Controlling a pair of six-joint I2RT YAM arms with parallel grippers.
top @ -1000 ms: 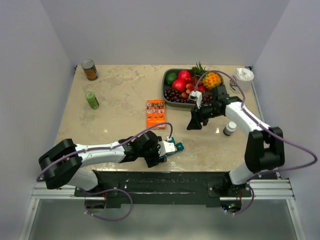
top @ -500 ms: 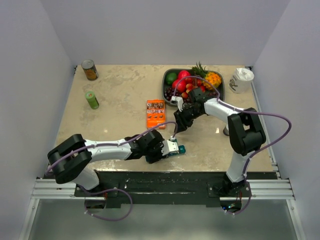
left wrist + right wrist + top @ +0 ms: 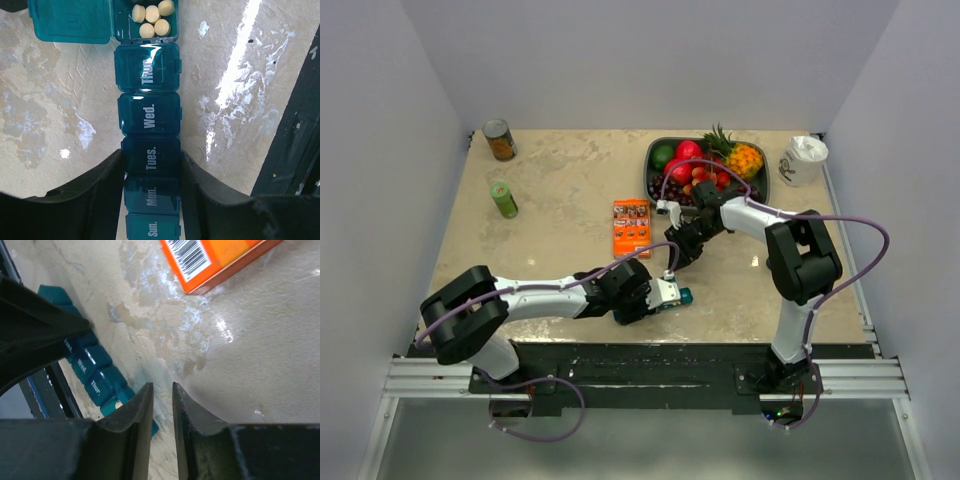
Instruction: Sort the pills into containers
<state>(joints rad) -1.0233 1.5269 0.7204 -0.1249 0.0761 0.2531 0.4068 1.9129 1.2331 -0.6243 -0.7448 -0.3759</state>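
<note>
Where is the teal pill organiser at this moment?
In the top view, the pill organiser lies at the near middle of the table, clamped in the left claw, with the orange box beyond it.

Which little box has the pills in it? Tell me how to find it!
Look at the near edge of the table, where the left gripper holds a long teal pill strip. Go past the lid marked Thur. Unlike its shut neighbours, that compartment has its lid flipped open and yellow pills inside.
</note>
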